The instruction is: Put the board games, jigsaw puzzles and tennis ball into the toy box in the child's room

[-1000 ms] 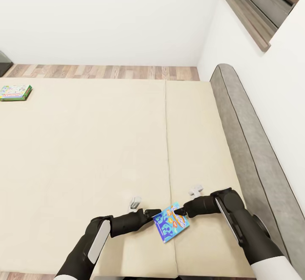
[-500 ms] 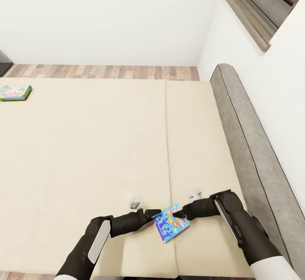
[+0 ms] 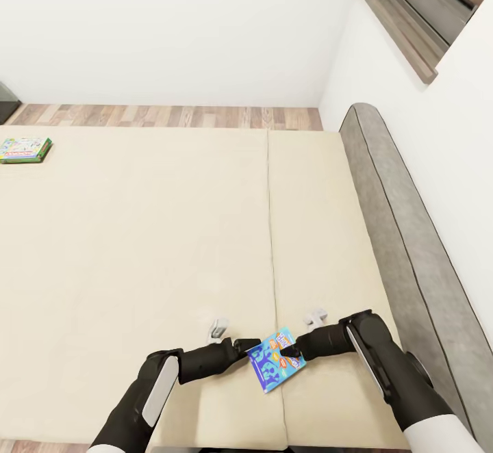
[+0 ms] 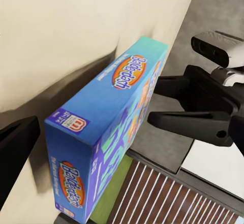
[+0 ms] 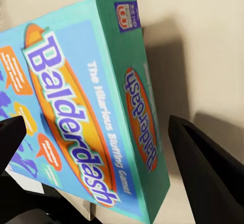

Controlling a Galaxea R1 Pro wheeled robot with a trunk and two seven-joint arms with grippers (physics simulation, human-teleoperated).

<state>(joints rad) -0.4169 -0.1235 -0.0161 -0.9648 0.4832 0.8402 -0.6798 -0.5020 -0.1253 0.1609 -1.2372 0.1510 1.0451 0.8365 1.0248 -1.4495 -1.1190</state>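
A mostly blue board game (image 3: 276, 358), lettered "Balderdash", lies tilted at the bed's (image 3: 171, 234) near edge. My left gripper (image 3: 250, 354) is open at its left end, and the box (image 4: 112, 132) runs out from between the dark fingers in the left wrist view. My right gripper (image 3: 291, 352) straddles the opposite end and is open. In the right wrist view one finger (image 5: 203, 173) stands apart from the box's (image 5: 86, 112) teal edge. A second board game (image 3: 25, 149), green and white, lies flat at the bed's far left. The toy box and table are out of view.
The beige mattress has a seam (image 3: 269, 234) running down its middle. A grey padded headboard (image 3: 404, 234) borders the bed on the right, with a white wall behind it. Wood plank floor (image 3: 164, 115) shows beyond the bed's far edge.
My right arm has drawn slightly nearer and lower, bringing its gripper further over the blue box's end. The left arm and the box have stayed put.
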